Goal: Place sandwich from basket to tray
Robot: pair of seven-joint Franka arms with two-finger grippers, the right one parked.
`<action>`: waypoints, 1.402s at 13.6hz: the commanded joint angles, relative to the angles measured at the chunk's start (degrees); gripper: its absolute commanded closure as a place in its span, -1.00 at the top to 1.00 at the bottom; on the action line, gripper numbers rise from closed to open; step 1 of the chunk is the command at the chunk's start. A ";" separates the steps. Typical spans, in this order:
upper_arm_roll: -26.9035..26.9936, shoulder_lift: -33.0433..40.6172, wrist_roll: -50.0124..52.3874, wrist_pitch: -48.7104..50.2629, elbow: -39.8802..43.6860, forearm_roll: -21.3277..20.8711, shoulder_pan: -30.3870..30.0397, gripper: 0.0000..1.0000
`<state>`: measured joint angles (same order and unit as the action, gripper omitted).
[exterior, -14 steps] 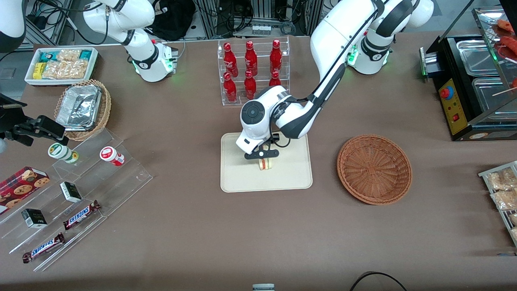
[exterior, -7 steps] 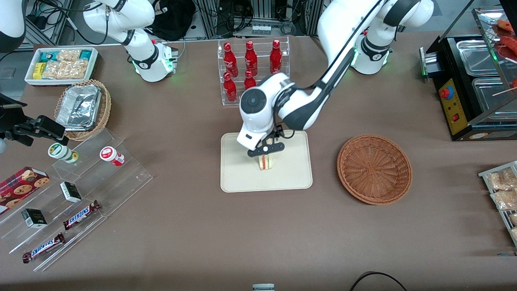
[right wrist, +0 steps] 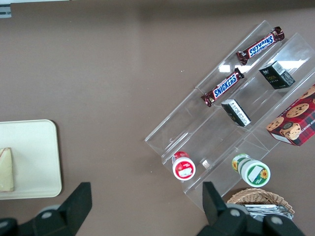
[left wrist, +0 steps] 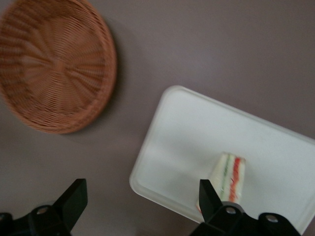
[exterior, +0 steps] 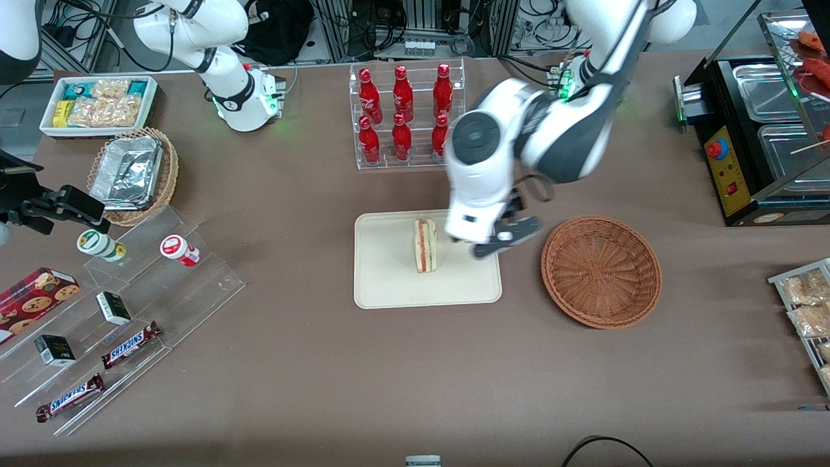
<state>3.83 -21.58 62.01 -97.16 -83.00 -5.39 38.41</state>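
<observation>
The sandwich (exterior: 425,246) stands on its edge on the tray (exterior: 389,285), in the half of the tray farther from the front camera, with its red and green filling layers facing up. Nothing touches it. The tray lies flat on the brown worktop (exterior: 324,363), with the sandwich its only load.

The hand (exterior: 504,239) hangs above the tray's edge nearest the basket (exterior: 601,271), raised clear of the tray surface and apart from the sandwich. In the left wrist view its two fingers (left wrist: 211,199) stand wide apart and hold nothing; the sandwich (left wrist: 228,176) shows on the tray (left wrist: 197,128) past one fingertip, and the basket (left wrist: 54,64) lies off to the side on the worktop.

The basket sits beside the tray, toward the working arm's end of the worktop, not touching it. No item is visible inside it.

A clear rack of red bottles (exterior: 403,110) stands farther from the front camera than the tray. Toward the parked arm's end lie a clear stepped stand with two Snickers bars (exterior: 130,344), small boxes and two jars, a tan basket with foil containers (exterior: 133,174), and a white bin of snack packets (exterior: 97,104).
</observation>
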 commanded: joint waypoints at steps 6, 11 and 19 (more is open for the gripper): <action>17.94 15.32 -23.64 16.29 -3.56 4.58 0.61 0.99; 30.07 22.98 -45.17 22.10 -6.29 4.86 0.52 0.99; 6.95 22.72 -56.47 22.81 -6.21 3.28 -24.93 0.99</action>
<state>19.07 0.50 6.68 -74.96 -89.58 -1.61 19.47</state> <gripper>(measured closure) 0.000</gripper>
